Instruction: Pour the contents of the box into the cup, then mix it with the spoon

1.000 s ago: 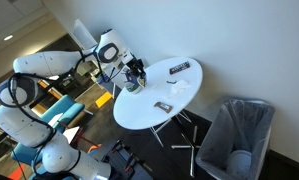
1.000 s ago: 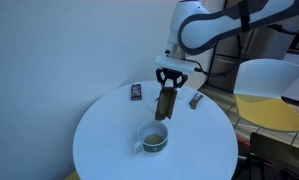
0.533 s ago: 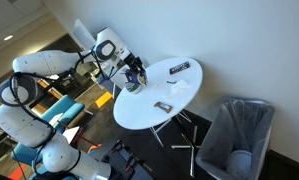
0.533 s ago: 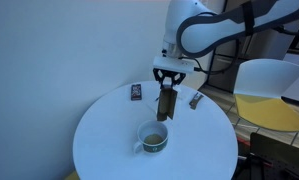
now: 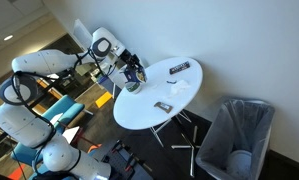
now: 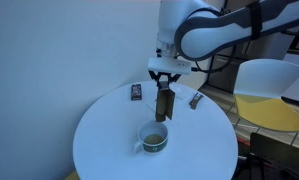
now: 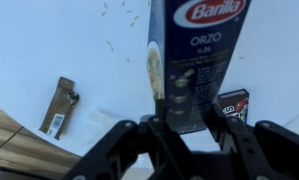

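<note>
Box (image 7: 194,60) fills the middle of the wrist view: a narrow dark blue carton with "Barilla" and "ORZO" printed on it. The gripper (image 7: 187,125) pinches it at the near end, with one black finger (image 7: 149,135) on each side. The end with the logo points away from the gripper, toward the white table (image 7: 49,40). A few small pale specks (image 7: 111,45) lie scattered on the table. A flat brown piece (image 7: 59,107) with a white label lies to the left of the box; what it is, I cannot tell. A small dark packet (image 7: 232,105) lies to the right, partly hidden behind a finger.

In an exterior view the box (image 6: 165,104) hangs almost upright from the gripper (image 6: 166,85), over the round table (image 6: 99,140) and just behind the cup (image 6: 153,138). Its low end is clear of the table. The cup is squat and grey-green, stands upright near the middle of the table, and has something pale brown inside. The packet (image 6: 136,92) lies farther back near the rim, and the brown piece (image 6: 196,99) lies on the opposite side of the box.

Beyond the table stands a chair with a yellow seat (image 6: 274,100). In an exterior view a grey bin (image 5: 234,135) stands beside the table (image 5: 179,90), well apart from the gripper (image 5: 136,70).
</note>
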Motion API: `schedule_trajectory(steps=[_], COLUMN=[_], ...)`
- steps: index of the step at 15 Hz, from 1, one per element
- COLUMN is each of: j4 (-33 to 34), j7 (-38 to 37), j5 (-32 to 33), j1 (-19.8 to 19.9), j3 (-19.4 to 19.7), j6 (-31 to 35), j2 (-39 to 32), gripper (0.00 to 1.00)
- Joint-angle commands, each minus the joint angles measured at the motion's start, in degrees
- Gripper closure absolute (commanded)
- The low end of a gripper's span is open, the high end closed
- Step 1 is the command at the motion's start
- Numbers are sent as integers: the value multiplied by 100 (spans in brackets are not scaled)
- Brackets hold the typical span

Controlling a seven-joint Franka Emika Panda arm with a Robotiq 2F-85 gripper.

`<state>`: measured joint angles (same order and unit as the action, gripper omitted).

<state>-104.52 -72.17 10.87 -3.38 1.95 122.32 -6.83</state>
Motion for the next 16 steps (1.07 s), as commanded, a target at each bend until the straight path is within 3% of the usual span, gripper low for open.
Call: schedule_trajectory(steps=[1, 16], j4=[185, 266], j7=[-259, -870], j5=[359, 1672], j1=[-109, -449], j3=[-82, -348], j6=[-299, -660], j2=[31, -44], gripper=[81, 81])
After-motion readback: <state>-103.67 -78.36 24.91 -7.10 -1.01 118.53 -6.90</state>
